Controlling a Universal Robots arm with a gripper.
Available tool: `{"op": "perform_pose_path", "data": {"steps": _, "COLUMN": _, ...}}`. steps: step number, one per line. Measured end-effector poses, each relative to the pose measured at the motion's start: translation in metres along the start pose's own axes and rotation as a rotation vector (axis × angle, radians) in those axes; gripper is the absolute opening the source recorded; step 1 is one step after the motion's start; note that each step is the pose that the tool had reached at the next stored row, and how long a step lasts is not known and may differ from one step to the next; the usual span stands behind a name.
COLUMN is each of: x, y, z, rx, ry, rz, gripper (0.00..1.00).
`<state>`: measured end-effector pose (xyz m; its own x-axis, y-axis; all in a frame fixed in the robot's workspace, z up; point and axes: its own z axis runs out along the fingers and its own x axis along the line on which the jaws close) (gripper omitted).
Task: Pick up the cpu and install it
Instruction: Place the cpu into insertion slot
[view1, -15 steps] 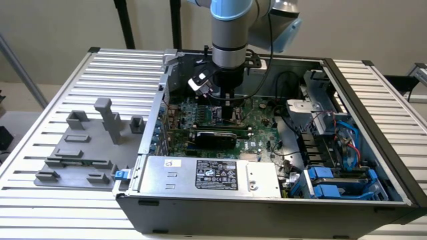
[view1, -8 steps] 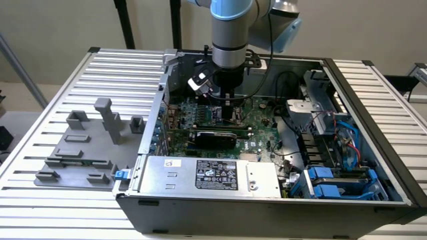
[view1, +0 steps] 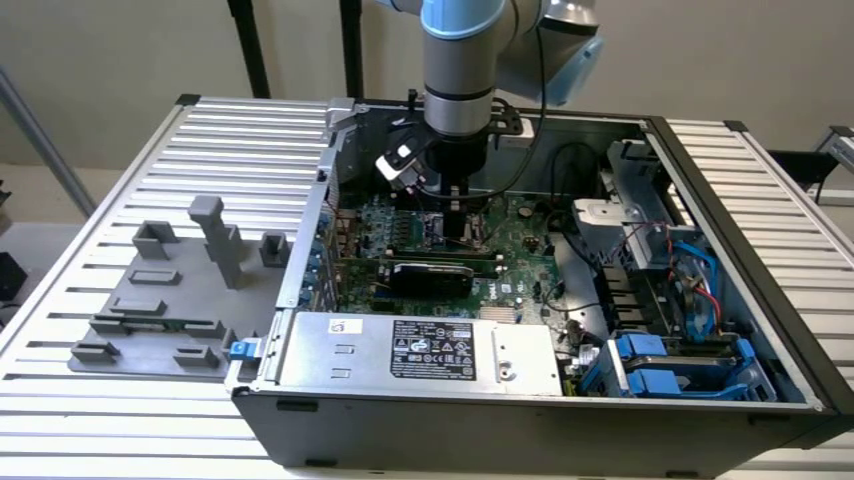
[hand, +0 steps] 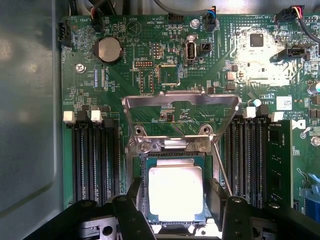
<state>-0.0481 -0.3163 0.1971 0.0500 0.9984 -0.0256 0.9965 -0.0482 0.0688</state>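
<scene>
The cpu (hand: 175, 194) is seen lying flat in the socket (hand: 141, 161) on the green motherboard (hand: 125, 85), its silver top brightly lit and its green edge squared to the socket's dark frame. It is flanked by the gripper (hand: 175, 192), whose two dark fingers (hand: 134, 197) are spread, one just outside each opposite edge of the chip; no grip on the chip is seen, and whether a finger touches its edge cannot be told. Above the chip in the wrist view, the socket's metal load plate (hand: 180, 100) is swung up on its hinge, and a thin retention lever (hand: 222, 170) is raised beside the socket. Rows of black memory slots (hand: 95, 160) are set on either side of the socket, and a memory module (hand: 277, 165) is seated in the outer row on one side. A round coin battery (hand: 107, 50) is mounted farther out on the board. In the exterior view the arm (view1: 461, 60) is lowered straight down into the open computer case (view1: 747, 260), with the gripper (view1: 454, 215) down at the board near the middle of the case. A silver power supply (view1: 420, 350) with a black label is fixed along the near wall of the case, and blue drive bays (view1: 667, 365) are placed toward the exterior view's right. On the slatted table (view1: 80, 400) to the exterior view's left, a grey fixture plate (view1: 160, 300) with upright blocks is laid just beside the case.
</scene>
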Motion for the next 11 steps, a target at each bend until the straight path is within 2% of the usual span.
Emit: {"op": "perform_pose_path", "data": {"steps": 11, "x": -0.0002, "y": -0.0010, "z": -0.0021, "rx": 0.0003, "ry": -0.0001, "rz": 0.000, "gripper": 0.63}}
